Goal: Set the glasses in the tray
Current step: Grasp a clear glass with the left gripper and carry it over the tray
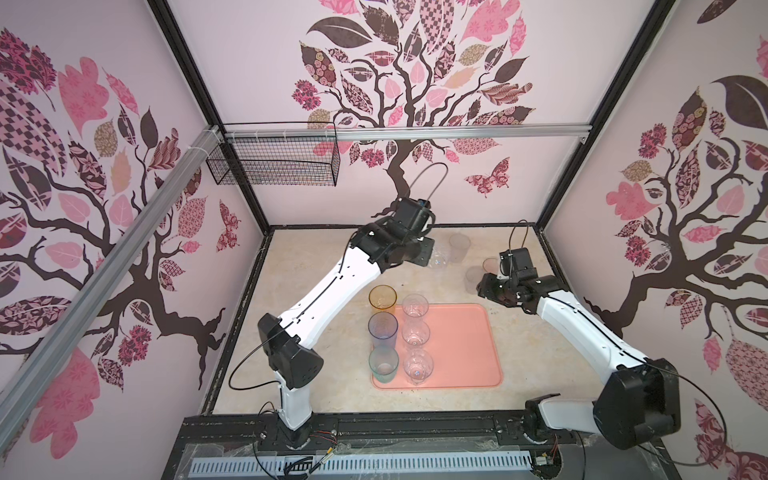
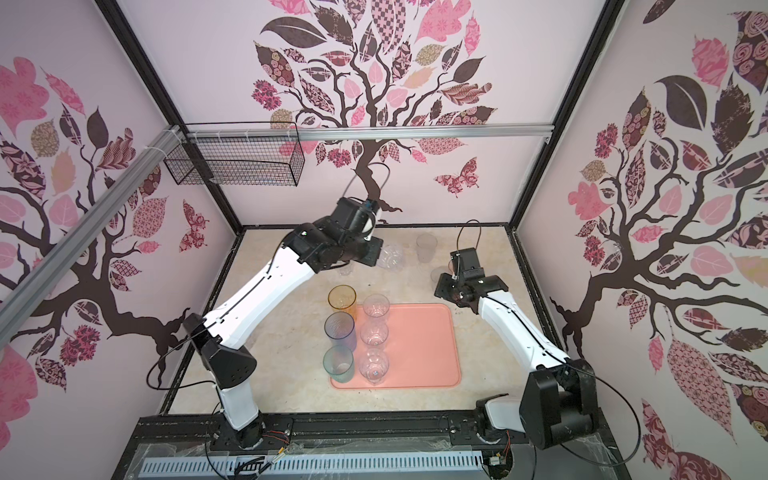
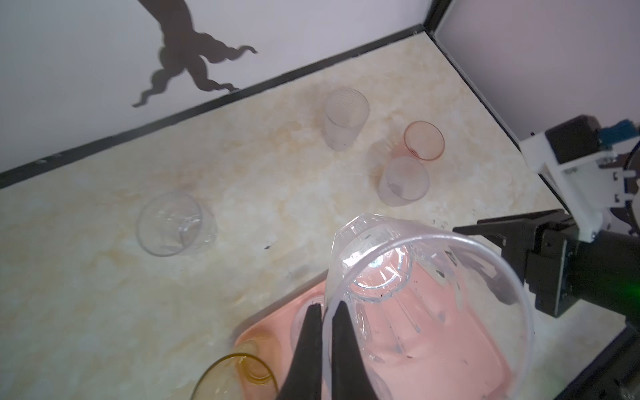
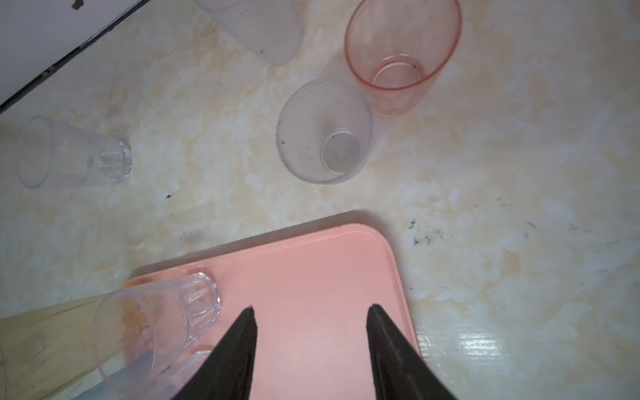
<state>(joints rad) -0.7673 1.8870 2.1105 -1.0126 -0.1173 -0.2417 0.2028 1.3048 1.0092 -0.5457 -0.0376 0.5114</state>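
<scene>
Left jaws: clamped tight on the rim of a clear glass (image 3: 433,311), held tilted near the tray's (image 1: 457,345) far edge. Right jaws: about half open, empty, by the tray's far right corner. 6 glasses (image 1: 414,305) stand along its left edge; 4 remain on the surface (image 1: 316,374).

My left arm (image 1: 332,286) and right arm (image 1: 582,328) are built alike: smooth white shells for the long links, blocky matte-black housings (image 1: 293,353) at the joints, dotted with small screw holes. A thin black cable (image 1: 231,376) runs along each and loops free at base and wrist. My fingers (image 4: 232,353) are plain black wedges tapering to points; a blue plug (image 1: 423,203) and white bracket (image 2: 375,219) sit by my left wrist
</scene>
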